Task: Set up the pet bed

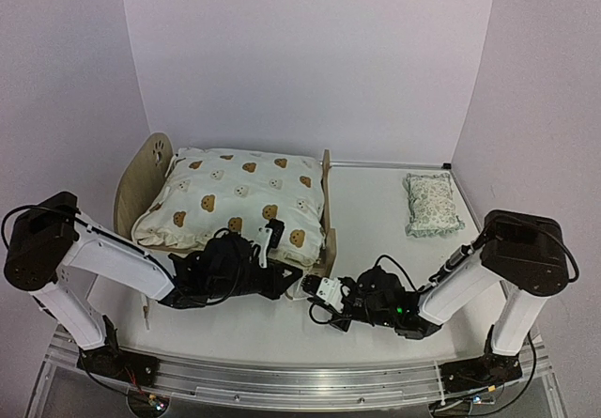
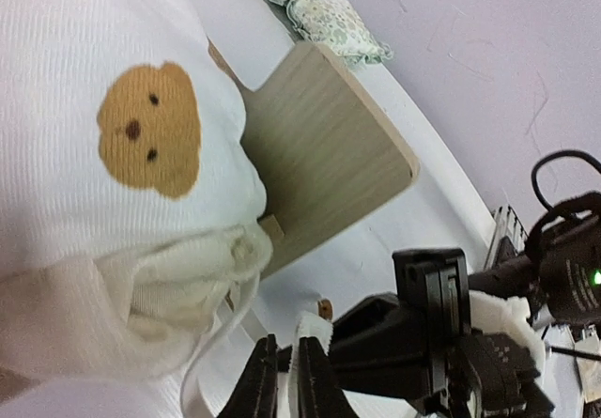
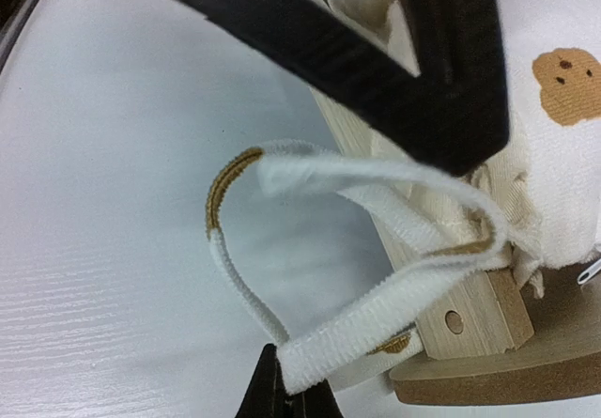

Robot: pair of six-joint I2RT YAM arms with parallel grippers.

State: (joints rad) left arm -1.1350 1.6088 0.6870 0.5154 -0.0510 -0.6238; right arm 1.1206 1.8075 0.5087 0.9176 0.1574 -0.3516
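Right hand [image 3: 286, 394] and left hand [image 2: 286, 385] at the bed's [image 1: 150, 164] foot corner.
The right hand is closed on a white strap [image 3: 376, 315] of the quilt [image 1: 239, 197]; the left is letting go of another strip [image 2: 305, 329]. The bed stands on the desk's [image 1: 394, 258] left side, under the quilt.

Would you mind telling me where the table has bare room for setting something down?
The table is bare between the pet bed and the pillow, and along its near edge between the arm bases. It is crowded at the bed's near right corner, where the left gripper and right gripper meet on the strap of the quilt.
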